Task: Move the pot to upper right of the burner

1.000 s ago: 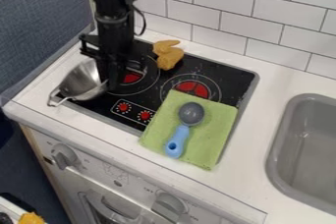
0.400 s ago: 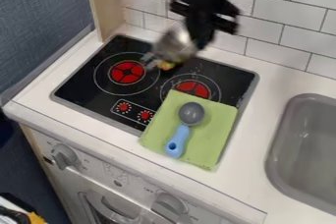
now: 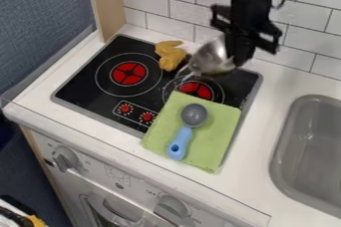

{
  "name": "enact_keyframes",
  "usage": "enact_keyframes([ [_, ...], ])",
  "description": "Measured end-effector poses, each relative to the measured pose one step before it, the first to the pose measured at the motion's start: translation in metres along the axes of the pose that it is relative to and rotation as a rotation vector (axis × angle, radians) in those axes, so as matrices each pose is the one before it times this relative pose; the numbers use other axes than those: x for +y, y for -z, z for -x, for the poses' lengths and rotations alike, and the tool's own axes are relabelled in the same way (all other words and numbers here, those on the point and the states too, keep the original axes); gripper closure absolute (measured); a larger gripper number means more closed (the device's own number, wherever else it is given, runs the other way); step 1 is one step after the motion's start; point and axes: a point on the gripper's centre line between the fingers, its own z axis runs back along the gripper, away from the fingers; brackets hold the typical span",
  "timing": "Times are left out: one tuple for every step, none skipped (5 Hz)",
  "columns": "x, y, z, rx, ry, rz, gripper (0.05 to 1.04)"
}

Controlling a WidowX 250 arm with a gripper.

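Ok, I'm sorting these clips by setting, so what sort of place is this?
Probably a toy kitchen: a stovetop with red burners, a grey sink and a white tiled wall show it.

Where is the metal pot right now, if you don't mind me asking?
In the camera view, the pot hangs from the gripper at the stove's upper right, just right of the brown toy.

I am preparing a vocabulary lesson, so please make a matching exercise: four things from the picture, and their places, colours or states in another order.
1. metal pot
2. spoon
3. cloth
4. sink

A. green, partly over the stove
B. at the right edge of the view
C. held by the claw
D. grey bowl, blue handle

Pairs: 1-C, 2-D, 3-A, 4-B
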Motion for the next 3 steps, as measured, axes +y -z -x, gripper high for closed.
enact_keyframes([
  [-0.00121, 0.01785, 0.00388, 0.0535, 0.009, -0.0045, 1.012],
  [0.00224, 0.00634, 0.00381, 0.0289, 0.0048, -0.017, 0.982],
  [-0.00147, 0.00264, 0.00355, 0.0128, 0.011, 0.0075, 0.805],
])
